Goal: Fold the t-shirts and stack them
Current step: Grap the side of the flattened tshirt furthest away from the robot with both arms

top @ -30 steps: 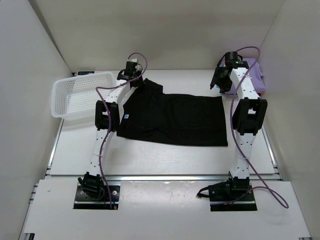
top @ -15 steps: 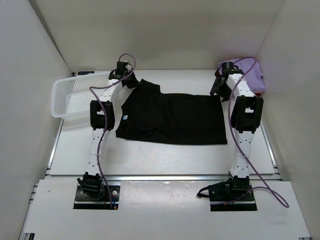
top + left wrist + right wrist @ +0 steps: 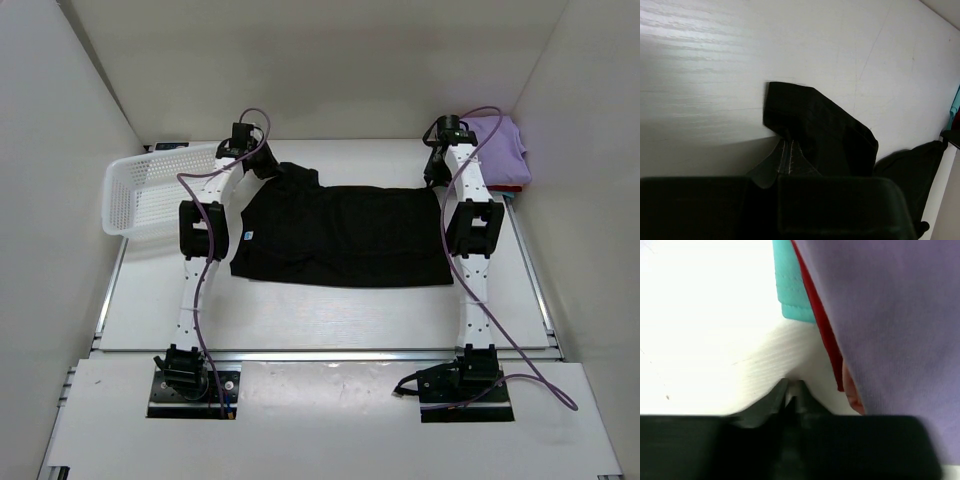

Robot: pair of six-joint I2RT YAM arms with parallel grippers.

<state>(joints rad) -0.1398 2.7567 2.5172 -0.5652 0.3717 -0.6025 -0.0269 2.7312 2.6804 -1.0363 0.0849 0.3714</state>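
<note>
Shows a white tabletop (image 3: 330, 315) with a large black t-shirt (image 3: 350, 235) spread mostly flat across the middle, its far left part rumpled. Bears a white mesh basket (image 3: 125, 205) at the far left and, at the far right corner, a folded stack (image 3: 500, 150), lavender on top with a red edge (image 3: 827, 325) and a teal edge (image 3: 792, 285) beneath.

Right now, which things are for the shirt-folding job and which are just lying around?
For the job:
- black t-shirt, spread out
- folded t-shirts, lavender on top, far right

Just lying about:
- white mesh basket, far left
</note>
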